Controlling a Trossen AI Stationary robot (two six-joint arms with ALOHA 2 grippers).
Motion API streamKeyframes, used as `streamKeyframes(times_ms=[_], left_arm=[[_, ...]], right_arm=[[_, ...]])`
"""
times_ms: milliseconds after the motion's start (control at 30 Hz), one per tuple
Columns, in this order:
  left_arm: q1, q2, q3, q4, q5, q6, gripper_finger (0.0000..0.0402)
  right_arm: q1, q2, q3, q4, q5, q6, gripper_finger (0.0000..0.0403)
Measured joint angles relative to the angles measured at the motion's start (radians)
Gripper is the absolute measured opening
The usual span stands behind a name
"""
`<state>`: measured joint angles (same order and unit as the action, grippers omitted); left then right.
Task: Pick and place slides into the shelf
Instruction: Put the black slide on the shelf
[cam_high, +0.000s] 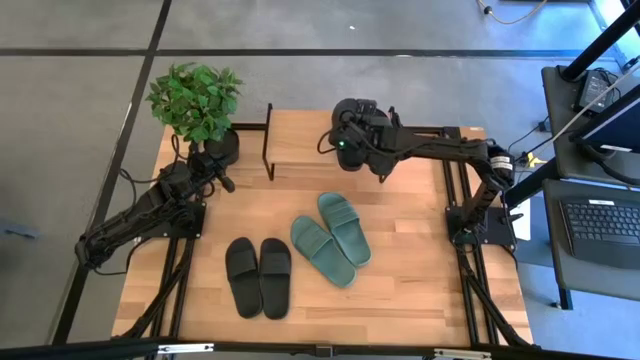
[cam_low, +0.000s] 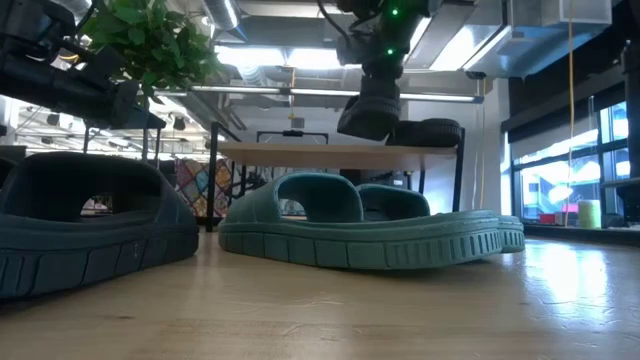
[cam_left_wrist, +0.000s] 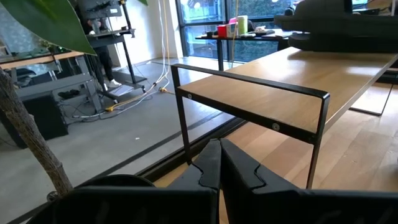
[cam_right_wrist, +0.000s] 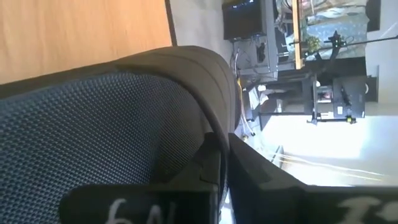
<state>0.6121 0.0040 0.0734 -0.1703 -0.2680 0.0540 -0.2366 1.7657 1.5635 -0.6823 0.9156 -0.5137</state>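
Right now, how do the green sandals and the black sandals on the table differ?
The green sandals are muted green; the black sandals are black. The green pair lies angled across the table, nearer the shelf; the black pair lies straighter, nearer the front edge. Both pairs are open-toed with a wide strap, side by side, soles down.

2 black slides (cam_high: 259, 277) lower left of centre, 2 green slides (cam_high: 331, 237) at centre, 1 shelf (cam_high: 300, 150), 1 plant (cam_high: 196, 103) upper left, 2 arms.
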Motion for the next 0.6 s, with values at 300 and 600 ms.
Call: streamKeyframes(times_ms=[300,600], left_arm=[[0.0,0.0,0.0,0.0,0.0,0.0,0.0],[0.0,0.0,0.0,0.0,0.0,0.0,0.0]], right_arm=[[-0.035,0.012,0.0,0.002,-0.069,0.007,0.0012],[-0.061,0.057,0.001,-0.002,-0.069,0.008,0.0012]])
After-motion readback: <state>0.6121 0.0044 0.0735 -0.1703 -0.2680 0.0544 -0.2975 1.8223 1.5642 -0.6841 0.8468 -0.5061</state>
